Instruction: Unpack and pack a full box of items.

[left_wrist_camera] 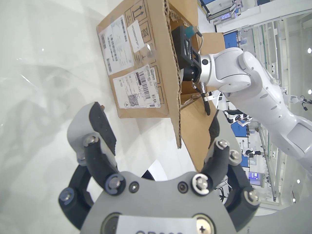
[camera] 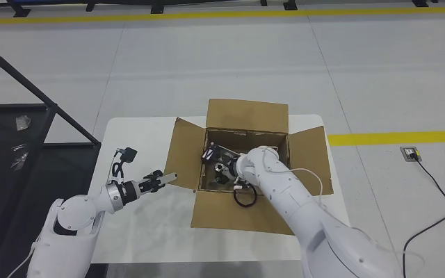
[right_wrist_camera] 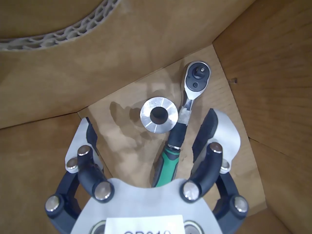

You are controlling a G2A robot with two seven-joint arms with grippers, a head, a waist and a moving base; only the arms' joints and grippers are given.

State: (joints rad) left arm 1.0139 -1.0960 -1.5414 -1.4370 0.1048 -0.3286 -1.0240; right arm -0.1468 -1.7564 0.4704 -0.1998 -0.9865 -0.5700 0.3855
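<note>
Unpacking, I judge: my right gripper hangs wide open inside the brown cardboard box at the top view's centre, over a green-handled steel ratchet wrench just beside a silver metal ring. Next: descend, pinch the handle. My left gripper, lower left, sits wide, empty.

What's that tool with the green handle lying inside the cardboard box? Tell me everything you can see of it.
It is a ratchet wrench, lying flat on the floor of the box, near a corner. Its shiny rounded metal head has a dark face with a small square drive stub. A narrow metal neck leads to a black collar, then a green and black grip whose end is hidden behind the right end effector, which hangs open above it. A metal ring lies against the neck.
</note>
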